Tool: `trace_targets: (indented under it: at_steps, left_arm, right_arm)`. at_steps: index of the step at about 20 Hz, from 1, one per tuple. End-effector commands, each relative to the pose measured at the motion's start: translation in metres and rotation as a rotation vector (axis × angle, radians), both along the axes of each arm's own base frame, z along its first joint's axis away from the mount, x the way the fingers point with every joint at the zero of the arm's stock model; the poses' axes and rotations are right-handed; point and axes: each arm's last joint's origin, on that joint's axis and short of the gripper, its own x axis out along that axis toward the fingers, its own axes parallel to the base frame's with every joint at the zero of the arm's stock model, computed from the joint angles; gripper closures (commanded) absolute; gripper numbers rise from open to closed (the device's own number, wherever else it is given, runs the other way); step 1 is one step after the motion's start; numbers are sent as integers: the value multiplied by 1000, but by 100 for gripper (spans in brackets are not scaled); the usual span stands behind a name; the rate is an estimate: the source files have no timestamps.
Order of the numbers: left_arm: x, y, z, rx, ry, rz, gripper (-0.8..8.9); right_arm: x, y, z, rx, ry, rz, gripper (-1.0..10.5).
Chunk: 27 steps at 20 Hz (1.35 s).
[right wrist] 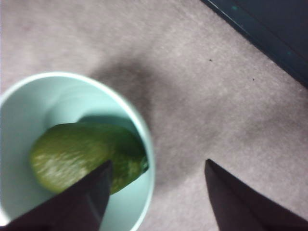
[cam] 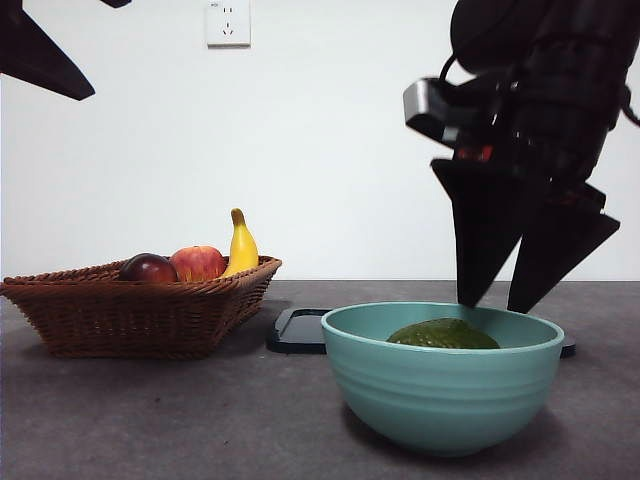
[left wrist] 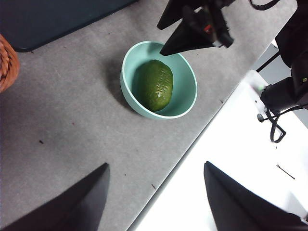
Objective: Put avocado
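Observation:
The dark green avocado [cam: 442,334] lies on its side inside the teal bowl [cam: 440,395], with only its top showing over the rim in the front view. My right gripper [cam: 494,302] hangs open just above the bowl's far rim and holds nothing. In the right wrist view, one jaw of the right gripper [right wrist: 156,163] is over the avocado [right wrist: 72,154] and the other is over bare table outside the bowl [right wrist: 29,96]. My left gripper [left wrist: 155,166] is open and empty, high above the table. From there the avocado [left wrist: 155,85] and bowl [left wrist: 126,91] show below the right gripper [left wrist: 160,41].
A wicker basket [cam: 130,310] at the left holds a red apple [cam: 198,262], a banana [cam: 241,245] and a dark red fruit [cam: 148,268]. A flat black tray [cam: 298,330] lies behind the bowl. The table's edge [left wrist: 192,144] runs close beside the bowl.

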Motion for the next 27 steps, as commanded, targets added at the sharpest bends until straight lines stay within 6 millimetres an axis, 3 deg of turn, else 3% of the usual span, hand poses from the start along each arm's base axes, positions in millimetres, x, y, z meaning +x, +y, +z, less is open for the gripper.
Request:
trace_targets:
  at_steps: [1,6,13,19,22,27]
  left_arm:
    - [1,-2,3,-9,-23,-20,503]
    - [1,-2,3,-9,-24,-20,503]
    - [1,-2,4,-12,-29,-20,503]
    - [1,-2,4,-12,-29,-20,503]
    - [1,-2,4,-12,-30,-20,503]
    - [1,-2,4,-12,-32,-22,502]
  right_arm:
    - [7,7,-5,-10,-1,7,706]
    - [9,13,-14,-17,8,23,759]
    - [6,19,-14,-13,1,45,925]
    - [7,19,-12,-2,-6,43,935]
    - [8,20,-1,17,-25,23,935]
    - [26,21,44,62,-104,-17,935]
